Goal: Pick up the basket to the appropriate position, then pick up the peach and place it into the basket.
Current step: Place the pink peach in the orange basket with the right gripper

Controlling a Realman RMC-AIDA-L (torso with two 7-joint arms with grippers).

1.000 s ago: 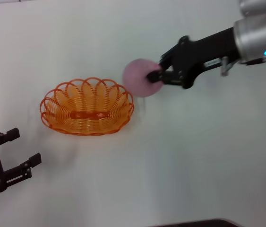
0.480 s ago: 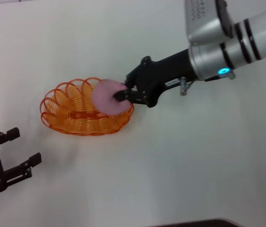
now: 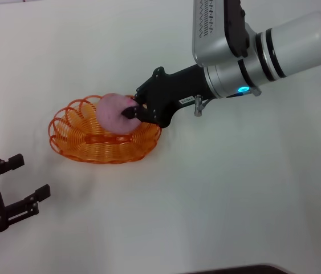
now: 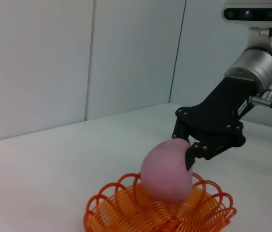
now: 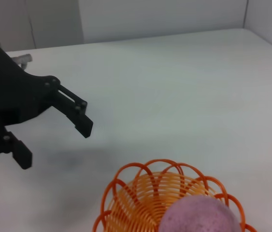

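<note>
— While the basket [image 3: 104,131] is taken as the landmark, how is it laid out?

— It is seen resting flat on the white table [image 3: 234,188], an oval of orange looped wire with a scalloped rim. Its long axis is laid across the head view, from the robot's left to its right, and its open side is turned upward. A solid orange bar is seen along that axis in its base.

— And where is the peach [image 3: 112,112] found?

— It is held over the middle of the basket, above the rim and inside the oval's outline. In the left wrist view the peach [image 4: 166,169] is seen low over the wire loops of the basket [image 4: 160,208]; whether it touches them cannot be told.

— By what is it held?

— It is clamped by the right gripper [image 3: 130,110], whose black fingers are closed on the fruit's right side. The arm is stretched in from the basket's far right.

— What else lies around the basket?

— The left gripper [image 3: 19,184] is parked on the near-left side of the basket, well apart from it, with its jaws spread wide and nothing between them. It is also shown in the right wrist view [image 5: 53,130], beyond the basket's rim [image 5: 140,193] and the peach [image 5: 201,215]. Nothing is seen between the peach and the basket's floor.
</note>
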